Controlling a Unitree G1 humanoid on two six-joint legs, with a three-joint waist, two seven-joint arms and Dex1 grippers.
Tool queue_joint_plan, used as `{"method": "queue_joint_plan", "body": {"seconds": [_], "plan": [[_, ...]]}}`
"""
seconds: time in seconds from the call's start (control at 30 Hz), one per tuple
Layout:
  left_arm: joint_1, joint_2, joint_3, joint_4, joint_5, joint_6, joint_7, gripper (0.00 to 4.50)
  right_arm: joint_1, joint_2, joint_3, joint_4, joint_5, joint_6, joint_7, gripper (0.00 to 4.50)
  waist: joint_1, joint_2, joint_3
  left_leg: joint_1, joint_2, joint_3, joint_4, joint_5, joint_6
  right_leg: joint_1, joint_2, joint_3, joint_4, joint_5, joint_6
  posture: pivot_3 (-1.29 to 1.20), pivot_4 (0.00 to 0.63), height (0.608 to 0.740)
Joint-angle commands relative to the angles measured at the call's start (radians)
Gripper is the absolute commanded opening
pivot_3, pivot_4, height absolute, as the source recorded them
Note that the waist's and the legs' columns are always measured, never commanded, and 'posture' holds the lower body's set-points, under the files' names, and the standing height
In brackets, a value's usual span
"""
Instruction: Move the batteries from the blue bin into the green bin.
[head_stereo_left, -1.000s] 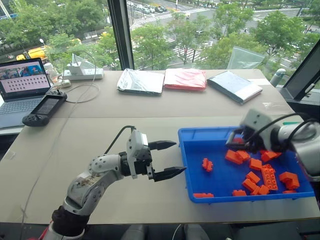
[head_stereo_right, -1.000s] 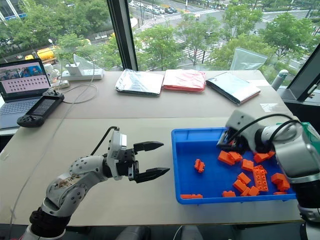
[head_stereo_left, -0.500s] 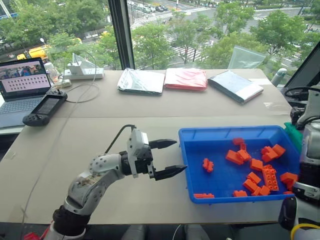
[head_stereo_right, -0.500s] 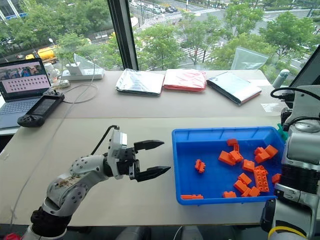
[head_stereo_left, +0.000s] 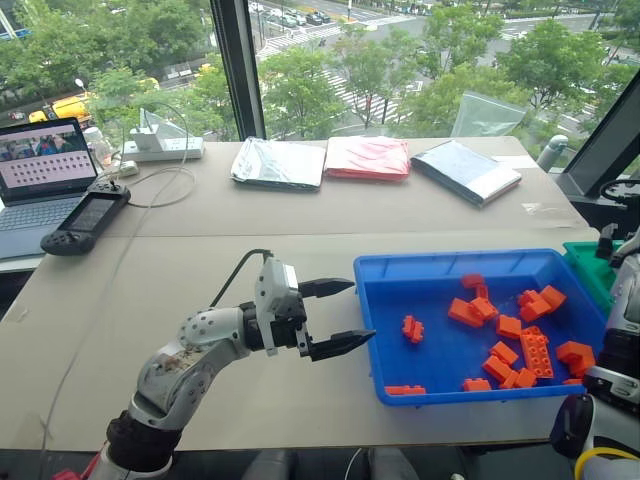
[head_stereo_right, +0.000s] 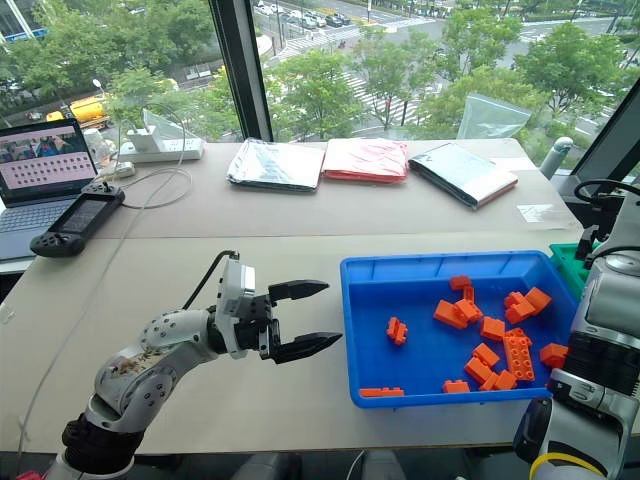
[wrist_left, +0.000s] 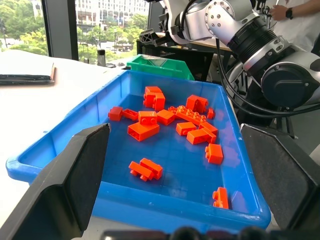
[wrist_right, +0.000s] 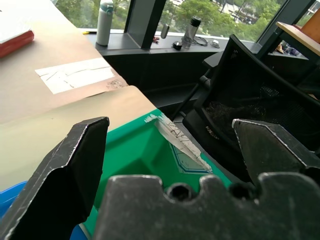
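Tabletop (head_stereo_left: 200, 250): one blue bin (head_stereo_left: 430, 375), one green bin (wrist_right: 135, 150)

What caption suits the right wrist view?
Right gripper open above the green bin, beside the table's edge.

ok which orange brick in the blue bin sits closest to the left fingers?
The lone orange brick lying by itself in the blue bin's near-left part, closest to the left gripper. Most other bricks cluster toward the middle and right side.
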Motion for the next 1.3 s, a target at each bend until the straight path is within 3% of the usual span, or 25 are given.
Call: {"method": "queue_joint_plan", "body": {"seconds": [0.03,0.1,0.17,0.3,0.57,0.7,1.3], "plan": [[-0.013,0.002,0.006,-0.015,0.002,-0.015,-0.010,4.50,-0.023,-0.013,-0.016,-0.081,0.036,-0.059,0.012,4.46,0.000,0.000,0.000,0.000,0.000,0.000,0.000,0.000,0.000,0.000,0.000,0.000,0.000,0.000,0.000,0.00,0.150,0.740],[-0.012,0.000,0.006,-0.014,0.003,-0.016,-0.011,4.50,-0.024,-0.015,0.037,-0.123,0.101,-0.082,0.127,4.46,-0.002,0.000,0.000,0.000,0.000,0.000,0.000,0.000,0.000,0.000,0.000,0.000,0.000,0.000,0.000,0.00,0.150,0.740],[-0.011,-0.002,0.006,-0.012,0.004,-0.017,-0.011,4.50,0.016,-0.044,0.142,-0.219,0.209,-0.082,0.353,4.46,-0.009,0.000,0.000,0.001,0.001,0.000,0.000,0.000,0.000,0.000,0.000,0.000,0.000,0.000,0.000,0.00,0.150,0.740],[-0.009,-0.003,0.006,-0.009,0.005,-0.020,-0.012,4.50,0.213,-0.150,0.225,-0.466,0.372,-0.104,0.681,4.46,-0.008,0.000,0.000,0.001,0.004,-0.002,-0.001,-0.001,0.001,0.002,0.004,-0.001,-0.002,0.000,0.000,0.00,0.150,0.740],[-0.013,-0.008,0.007,0.003,0.011,-0.022,-0.013,4.50,0.581,-0.322,0.074,-0.756,0.708,-0.106,1.150,4.46,0.015,0.000,0.000,-0.001,0.003,-0.004,0.001,-0.001,0.001,0.003,0.003,0.000,-0.004,0.000,0.000,0.00,0.150,0.740],[-0.016,-0.008,0.008,0.007,0.013,-0.022,-0.017,4.50,0.643,-0.319,0.055,-0.797,0.784,-0.129,1.192,4.46,0.007,-0.001,0.000,0.001,0.006,-0.003,0.001,-0.001,0.001,0.004,0.006,0.000,-0.004,0.001,-0.001,0.00,0.150,0.740],[-0.025,-0.017,0.064,0.030,0.007,0.020,0.038,4.50,0.660,-0.248,0.140,-0.815,0.747,-0.199,1.010,4.46,0.011,-0.001,0.001,0.001,0.006,-0.004,0.001,-0.001,0.001,0.003,0.008,0.000,-0.003,0.001,-0.002,0.00,0.150,0.740]]}}
